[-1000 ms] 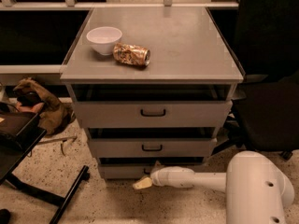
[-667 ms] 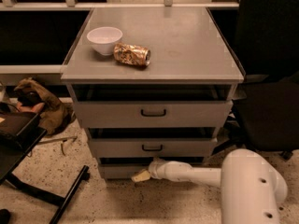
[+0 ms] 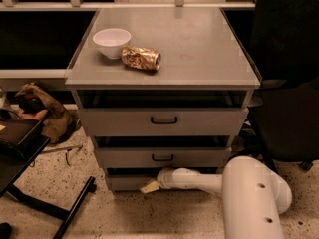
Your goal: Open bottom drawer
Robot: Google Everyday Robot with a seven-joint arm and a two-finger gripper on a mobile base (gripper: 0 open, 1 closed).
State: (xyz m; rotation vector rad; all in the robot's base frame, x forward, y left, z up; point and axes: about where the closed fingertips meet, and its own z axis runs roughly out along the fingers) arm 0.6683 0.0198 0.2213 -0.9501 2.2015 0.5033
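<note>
The grey cabinet [image 3: 164,59] has three drawers. The bottom drawer [image 3: 127,182] is the lowest and shortest grey front, just above the floor; my arm crosses in front of it and hides its handle. My gripper [image 3: 149,186] is at the end of the white arm [image 3: 199,179], low against the bottom drawer's front, near its middle. The middle drawer [image 3: 162,158] and top drawer [image 3: 163,120] show their dark loop handles above it.
A white bowl [image 3: 111,41] and a crushed can [image 3: 141,58] lie on the cabinet top. A black chair [image 3: 286,118] stands at the right. A black frame leg [image 3: 75,208] and a brown bag [image 3: 47,111] are on the speckled floor at left.
The arm has moved left and closer to the cabinet, bringing the gripper up against the bottom drawer's front.
</note>
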